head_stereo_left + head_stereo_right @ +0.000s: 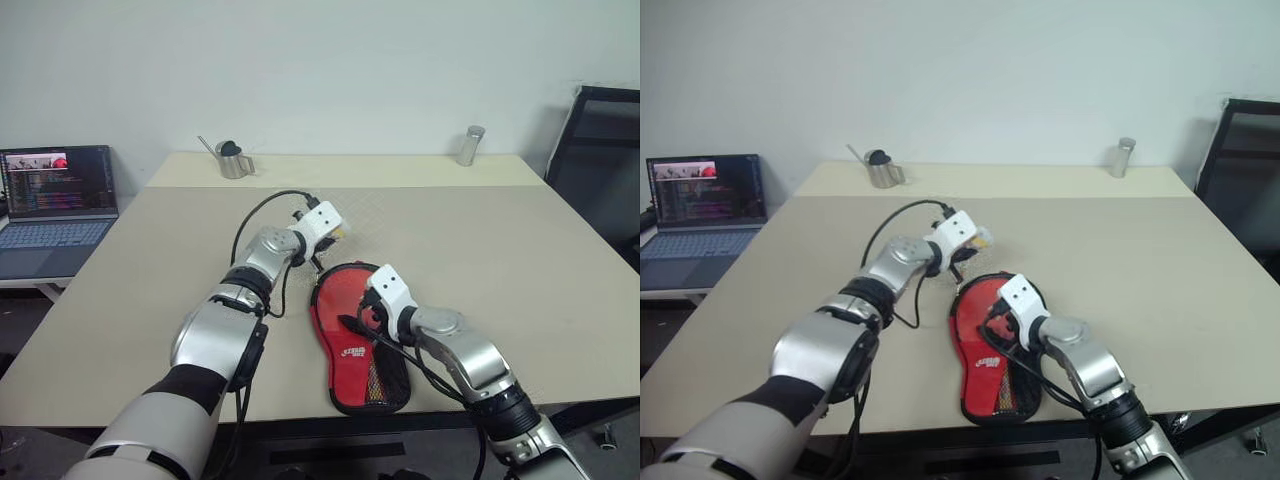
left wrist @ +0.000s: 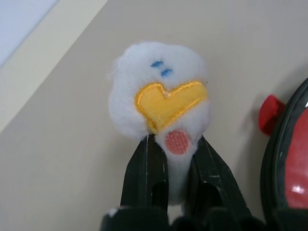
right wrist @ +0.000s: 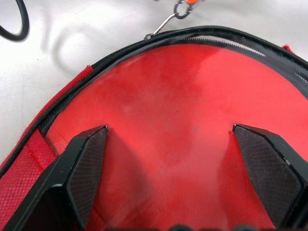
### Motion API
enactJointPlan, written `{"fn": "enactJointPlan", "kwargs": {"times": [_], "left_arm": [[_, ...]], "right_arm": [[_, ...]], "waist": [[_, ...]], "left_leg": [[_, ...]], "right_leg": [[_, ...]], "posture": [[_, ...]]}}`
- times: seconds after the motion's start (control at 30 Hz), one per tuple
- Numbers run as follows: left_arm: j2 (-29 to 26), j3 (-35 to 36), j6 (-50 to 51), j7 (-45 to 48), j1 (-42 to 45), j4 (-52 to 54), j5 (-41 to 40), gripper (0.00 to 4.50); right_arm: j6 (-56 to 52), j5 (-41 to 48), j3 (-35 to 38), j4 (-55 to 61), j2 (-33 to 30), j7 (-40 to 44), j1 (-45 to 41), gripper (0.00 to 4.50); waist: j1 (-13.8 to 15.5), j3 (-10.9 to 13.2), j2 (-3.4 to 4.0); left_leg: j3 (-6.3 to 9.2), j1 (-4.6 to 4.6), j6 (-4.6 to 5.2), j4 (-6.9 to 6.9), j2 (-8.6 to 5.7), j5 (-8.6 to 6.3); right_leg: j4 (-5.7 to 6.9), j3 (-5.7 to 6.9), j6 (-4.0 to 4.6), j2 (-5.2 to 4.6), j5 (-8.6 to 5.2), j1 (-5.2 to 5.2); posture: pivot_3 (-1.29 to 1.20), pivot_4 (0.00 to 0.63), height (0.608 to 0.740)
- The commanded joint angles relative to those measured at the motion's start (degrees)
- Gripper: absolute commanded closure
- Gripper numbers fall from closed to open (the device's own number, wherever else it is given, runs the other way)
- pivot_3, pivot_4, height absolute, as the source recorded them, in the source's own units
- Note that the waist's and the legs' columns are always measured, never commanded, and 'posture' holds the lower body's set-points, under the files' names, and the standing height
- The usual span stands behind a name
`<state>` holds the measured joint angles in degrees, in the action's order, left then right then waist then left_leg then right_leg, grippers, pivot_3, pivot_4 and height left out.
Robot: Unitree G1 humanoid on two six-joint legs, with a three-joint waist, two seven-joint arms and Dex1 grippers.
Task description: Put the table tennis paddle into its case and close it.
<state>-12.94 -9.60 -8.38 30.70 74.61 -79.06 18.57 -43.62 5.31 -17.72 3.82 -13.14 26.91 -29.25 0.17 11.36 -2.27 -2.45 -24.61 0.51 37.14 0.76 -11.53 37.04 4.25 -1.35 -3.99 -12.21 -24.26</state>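
I see the case [image 1: 356, 335] lying flat on the bench [image 1: 520, 260], close to the near edge, with its red side up. Its black zipper rim runs around the round end, and the mesh part with the logo points toward me. In the right wrist view, smooth red rubber shows through a clear plastic cover inside the zipper rim, so the table tennis paddle [image 3: 178, 139] looks to be sitting inside the case. I cannot see its handle.

My right tool [image 3: 180, 175] is wide open. Its two black fingers [image 3: 86, 168] are spread far apart just over the red round face. It holds nothing.

My left tool [image 2: 174, 166] is squeezed tight on a small white plush toy [image 2: 159, 91]. The toy has a yellow beak, a pink spot and two little blue marks. The left tool holds it up just past the round end of the case. A small metal clip [image 3: 179, 9] with an orange bit is hooked to the zipper at the rim.

At the far edge of the bench stand a small metal watering can [image 1: 232, 158] on the left and a metal cup [image 1: 470, 145] on the right. An open laptop [image 1: 55, 205] sits on a lower desk off to the left. A black chair [image 1: 600, 170] stands off to the right.
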Motion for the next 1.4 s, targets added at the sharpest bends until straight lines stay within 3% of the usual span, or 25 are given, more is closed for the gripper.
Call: {"fn": "enactJointPlan", "kwargs": {"times": [0.03,0.4,0.7,0.93,1.23,1.4], "left_arm": [[1.69,-0.63,-2.6,-3.59,3.38,0.84,1.69,4.38],[8.22,-7.01,-8.95,-7.63,5.22,0.35,9.67,4.38],[14.9,-8.21,-13.61,-8.4,7.69,0.31,11.07,4.38],[19.13,-5.6,-16.3,-4.76,9.04,0.66,8.06,4.38],[19.29,-4.58,-17.36,5.38,6.2,0.62,6.27,4.38],[18.54,-3.59,-16.55,9.59,5.61,0.68,4.88,2.71]], "right_arm": [[-5.55,-1.65,-1.95,-0.18,-0.87,-1.54,3.71,0.0],[-9.56,-1.58,-4.54,5.23,0.37,-4.75,7.22,0.0],[-11.2,-1.58,-6.0,7.72,2.28,-6.73,9.58,0.0],[-11.26,-1.93,-5.9,7.76,2.78,-6.9,9.71,0.0],[-10.19,-2.23,-5.83,6.18,3.22,-6.82,8.78,0.0],[-9.57,-2.29,-6.03,5.23,3.51,-6.76,8.24,0.0]], "waist": [[0.0,0.0,0.0],[0.05,-0.01,-0.01],[0.24,-0.02,-0.01],[0.25,-0.03,0.01],[0.15,-0.07,0.06],[-0.14,-0.13,0.15]], "left_leg": [[0.0,0.0,0.0,0.0,0.0,0.0],[0.02,0.0,0.0,-0.02,-0.01,0.0],[0.05,-0.02,0.0,-0.02,-0.02,-0.01],[0.06,-0.02,0.01,-0.04,-0.02,-0.01],[0.05,-0.02,0.01,-0.04,-0.01,-0.01],[0.06,-0.01,0.01,-0.04,0.0,-0.01]], "right_leg": [[0.0,0.0,0.0,0.0,0.0,0.0],[-0.04,0.02,0.0,-0.02,0.0,0.01],[-0.07,0.04,-0.01,-0.04,-0.01,0.02],[-0.1,0.06,-0.01,-0.04,-0.01,0.01],[-0.09,0.06,-0.01,-0.03,-0.01,0.01],[-0.08,0.06,0.0,-0.02,-0.01,0.01]], "posture": [[0.0,0.15,0.74],[0.0,0.15,0.74],[0.0,0.15,0.74],[0.0,0.15,0.74],[0.0,0.15,0.74],[0.0,0.15,0.74]]}}
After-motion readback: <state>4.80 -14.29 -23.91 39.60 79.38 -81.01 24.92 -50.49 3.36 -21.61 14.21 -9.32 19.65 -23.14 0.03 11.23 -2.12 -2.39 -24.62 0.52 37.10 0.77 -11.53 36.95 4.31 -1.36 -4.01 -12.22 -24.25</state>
